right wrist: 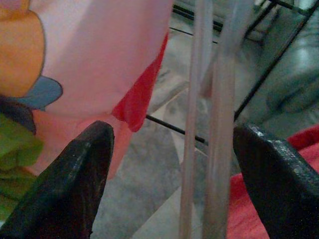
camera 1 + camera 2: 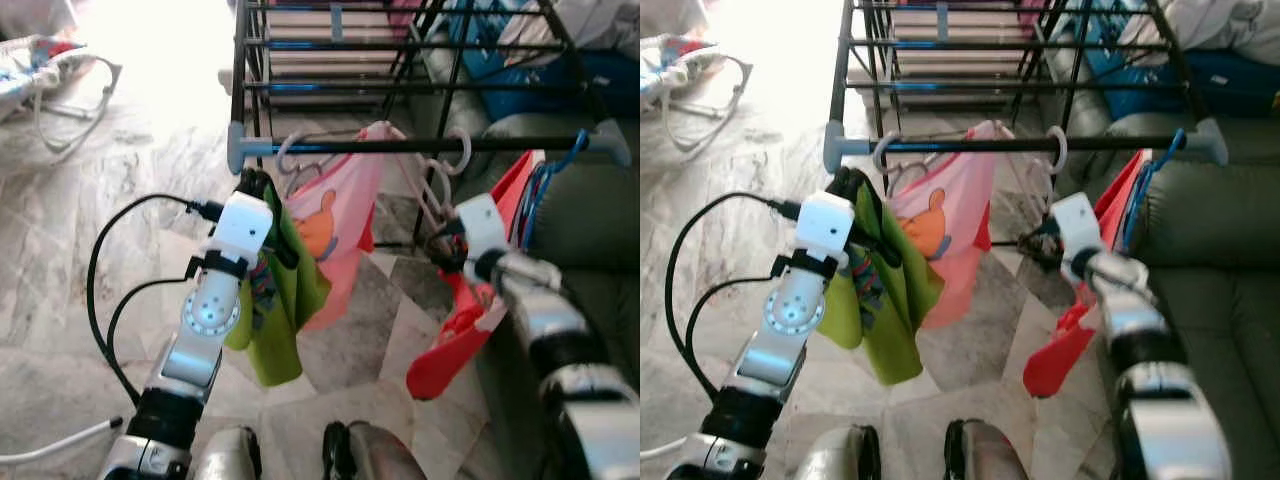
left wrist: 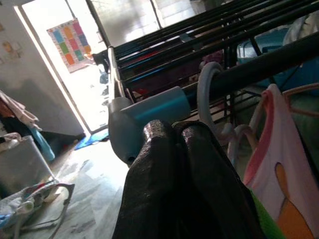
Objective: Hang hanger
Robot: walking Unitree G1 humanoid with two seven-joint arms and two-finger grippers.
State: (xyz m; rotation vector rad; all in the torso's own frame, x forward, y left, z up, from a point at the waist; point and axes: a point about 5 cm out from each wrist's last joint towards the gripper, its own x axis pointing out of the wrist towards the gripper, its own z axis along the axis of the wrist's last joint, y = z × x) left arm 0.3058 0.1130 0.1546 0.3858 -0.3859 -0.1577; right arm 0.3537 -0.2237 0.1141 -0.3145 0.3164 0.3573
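A black rail [image 2: 420, 145] of a drying rack with a grey-blue end cap [image 2: 236, 148] runs across in front of me. A pink garment [image 2: 345, 215] hangs from it on a pale hanger with a white hook [image 2: 460, 150]. My left gripper [image 2: 255, 185] is raised just below the rail's left end, shut on a green garment [image 2: 280, 330] that hangs down from it. My right gripper [image 2: 440, 247] stands open below the rail, with the pale hanger's thin rods [image 1: 209, 124] between its fingers [image 1: 75, 184]. A red garment [image 2: 455, 340] on a blue hanger [image 2: 545, 180] hangs beside my right arm.
A grey-green sofa [image 2: 590, 240] stands close on the right, with a blue bag [image 2: 500, 50] behind the rack. More black rack bars [image 2: 400, 85] lie beyond the rail. A baby bouncer [image 2: 50, 75] sits far left on the marble floor. A black cable [image 2: 100, 260] loops off my left arm.
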